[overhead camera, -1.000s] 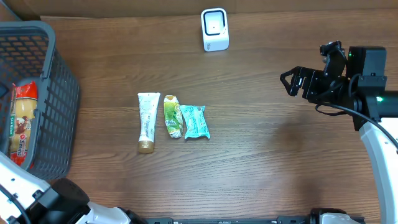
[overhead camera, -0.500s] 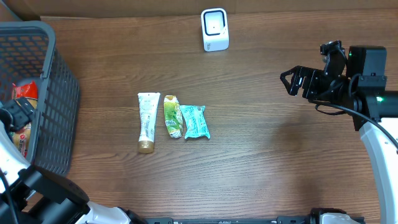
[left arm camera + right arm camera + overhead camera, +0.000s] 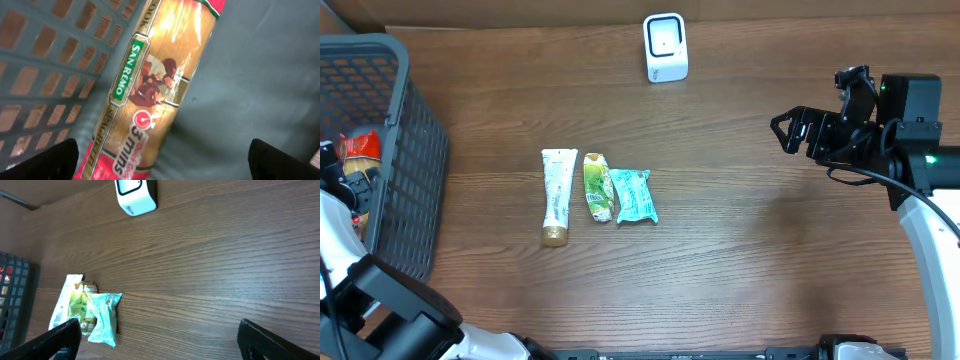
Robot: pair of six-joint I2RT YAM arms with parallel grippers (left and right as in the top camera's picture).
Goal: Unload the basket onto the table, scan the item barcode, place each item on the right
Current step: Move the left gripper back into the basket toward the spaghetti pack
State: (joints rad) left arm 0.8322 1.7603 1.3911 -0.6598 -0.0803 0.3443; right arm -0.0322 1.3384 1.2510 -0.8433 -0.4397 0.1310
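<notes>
Spaghetti [image 3: 150, 95] lies in the basket [image 3: 415, 150] at 9 o'clock, so that pack looks done. Left fingers [image 3: 47, 162] hang over it, wide apart, with nothing in them. Three things lie side by side near the middle of the counter [image 3: 740, 250]: a tube [image 3: 558, 195], a green pack [image 3: 598, 187] and a teal pack [image 3: 634, 195]. None is near the scanner [image 3: 666, 46] at 12 o'clock. Right fingers [image 3: 272, 340], at 3 o'clock, are wide apart too and hold nothing. My guess: three things are left to pick up, show to the scanner and drop in the basket.
</notes>
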